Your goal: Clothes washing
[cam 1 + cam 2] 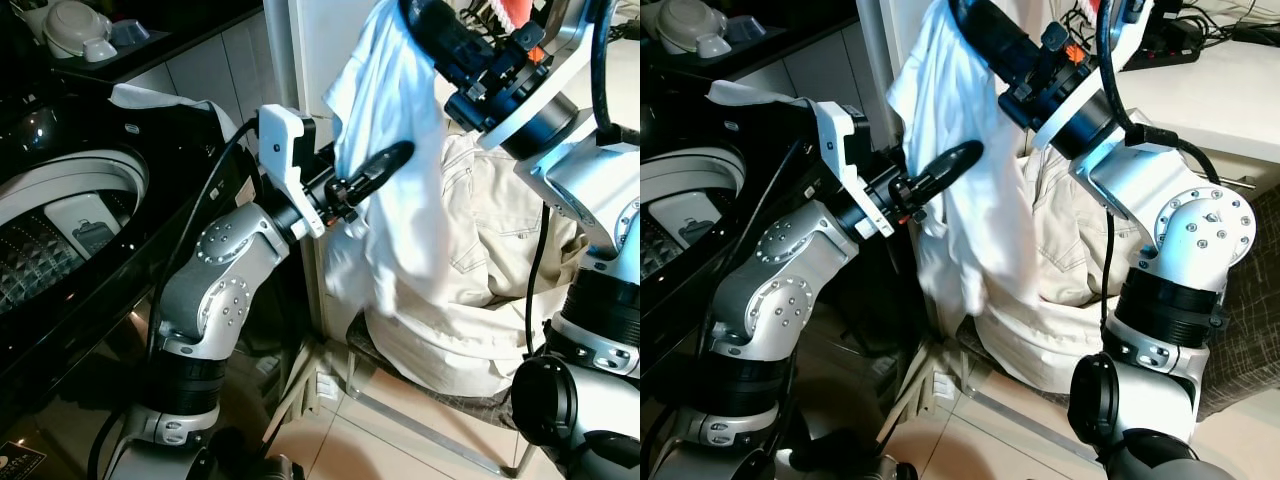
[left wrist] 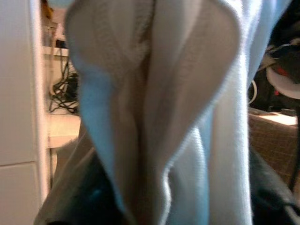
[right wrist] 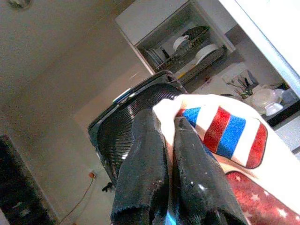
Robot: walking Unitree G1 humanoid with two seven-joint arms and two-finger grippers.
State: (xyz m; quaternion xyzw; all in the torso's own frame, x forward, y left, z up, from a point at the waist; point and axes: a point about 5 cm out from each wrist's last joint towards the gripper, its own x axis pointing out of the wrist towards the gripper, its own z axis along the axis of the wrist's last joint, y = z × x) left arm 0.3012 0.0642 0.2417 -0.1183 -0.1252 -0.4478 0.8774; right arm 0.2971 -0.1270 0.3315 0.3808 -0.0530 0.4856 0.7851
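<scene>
The right gripper (image 3: 161, 164) is up high with its two black fingers pressed together on a fold of the white shirt (image 1: 395, 150) — the wrist view shows the cloth pinched right between the pads, and the print there is red, white and blue stripes with a red starry patch next to it. The shirt is thin, soft cotton and hangs straight down from that pinch in long loose folds.

The left gripper (image 1: 385, 165) reaches in from about 9 o'clock of the hanging shirt, its long matte black fingers poking against the fabric roughly halfway down. They're apart, with the cloth between them. In its wrist view the fabric sits right up close: pale folds with a slightly fuzzy weave.

Behind the shirt, at about 4 o'clock, a pile of beige trousers (image 1: 500, 250) is slumped on a chair (image 1: 420, 420) — heavier twill, with stitched seams and a pocket visible. The chair has a thin metal frame and stands on a tiled floor (image 1: 360, 440).

Off at 9 o'clock sits the washing machine (image 1: 70, 220), glossy black, top open, with the ribbed drum showing. A white cloth (image 1: 165, 98) is draped over its back corner. The shirt hangs well apart from the drum opening, with the left arm in between.
</scene>
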